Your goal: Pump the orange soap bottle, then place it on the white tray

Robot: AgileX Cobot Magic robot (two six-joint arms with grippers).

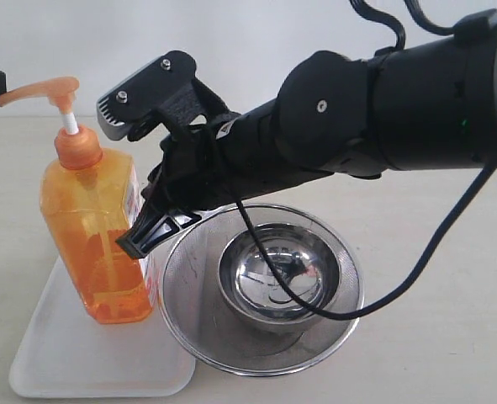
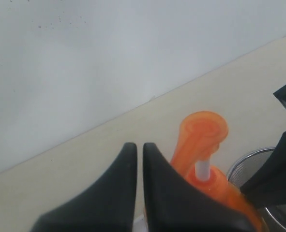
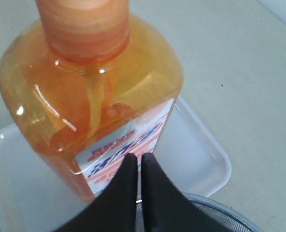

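Orange soap bottle point(image 1: 97, 244) stands upright on white tray point(image 1: 71, 362), pump head point(image 1: 46, 91) raised on its white stem.

Hidden or unclear:
- My left gripper point(image 2: 139, 147) is cut off at the exterior view's left edge. Wrist view: both fingers pressed together, nothing between them, pump head just beside.
- My right gripper point(image 3: 139, 157) is clenched on nothing, tips at the bottle's label point(image 3: 128, 150). Touching or a hair short, cannot tell.
- My right arm blocks a bit of the bottle's side and part of the table behind it.
- Label print is too blurred to read.

Surface, room:
- Pale beige table point(image 1: 450, 353), matte.
- Plain white wall point(image 1: 231, 42) behind, with a few dark specks in the left wrist view.

Around:
- Round steel mesh strainer point(image 1: 198, 328) lies just beside the tray, its rim overlapping the tray's corner. Resting on it or not, cannot tell.
- Shiny steel bowl point(image 1: 273, 278) sits inside the strainer.
- Black cable point(image 1: 433, 252) from my right arm loops down across the bowl.
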